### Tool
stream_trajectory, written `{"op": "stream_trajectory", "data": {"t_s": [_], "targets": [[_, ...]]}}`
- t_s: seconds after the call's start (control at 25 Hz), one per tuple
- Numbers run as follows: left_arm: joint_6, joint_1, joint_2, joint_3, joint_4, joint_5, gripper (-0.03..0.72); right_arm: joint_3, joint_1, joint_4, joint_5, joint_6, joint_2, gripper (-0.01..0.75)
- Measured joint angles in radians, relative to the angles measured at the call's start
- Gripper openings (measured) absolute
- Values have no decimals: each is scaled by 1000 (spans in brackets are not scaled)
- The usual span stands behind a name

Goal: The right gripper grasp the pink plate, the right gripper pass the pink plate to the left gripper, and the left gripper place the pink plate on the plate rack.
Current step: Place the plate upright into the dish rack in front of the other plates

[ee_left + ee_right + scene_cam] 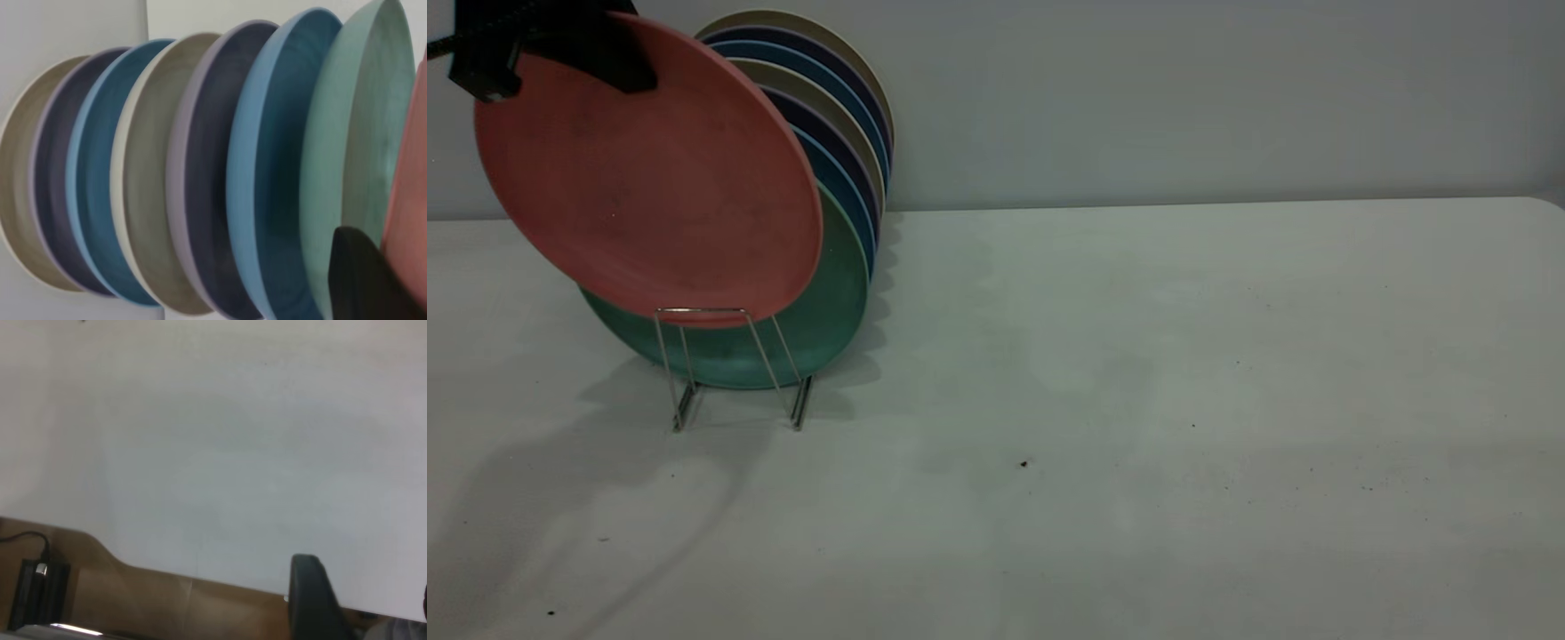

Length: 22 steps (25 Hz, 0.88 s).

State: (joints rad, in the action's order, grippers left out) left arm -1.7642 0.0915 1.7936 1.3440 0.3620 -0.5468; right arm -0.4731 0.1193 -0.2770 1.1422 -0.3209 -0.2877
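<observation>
The pink plate (649, 178) hangs tilted in front of the row of plates, with its lower rim just above the front loop of the plate rack (734, 364). My left gripper (618, 67) is shut on the plate's upper rim at the top left. In the left wrist view one black finger (363, 280) lies against the pink plate (408, 200). My right gripper (367, 603) is out of the exterior view. It is open and empty over the table's near edge.
A green plate (823, 329) stands in the rack right behind the pink one, with several blue, dark and beige plates (845, 133) behind it. The white table (1138, 400) stretches to the right. The right wrist view shows the table edge and brown floor (133, 593).
</observation>
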Motion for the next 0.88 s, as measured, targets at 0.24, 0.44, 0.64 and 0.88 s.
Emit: {"op": "stream_trajectory", "data": {"t_s": [0.24,0.44,0.64,0.88], "targets": [[3,0,30,0,0,0,95,0,0,1,0,1,0,413],[4,0,59,-3,1,8,96,0,0,2,0,1,0,413],[35,0,78,-11,2,13,113,0,0,2,0,1,0,413],[82,0,81,-11,2,-9,254,1,0,2,-1,1,0,413]]}}
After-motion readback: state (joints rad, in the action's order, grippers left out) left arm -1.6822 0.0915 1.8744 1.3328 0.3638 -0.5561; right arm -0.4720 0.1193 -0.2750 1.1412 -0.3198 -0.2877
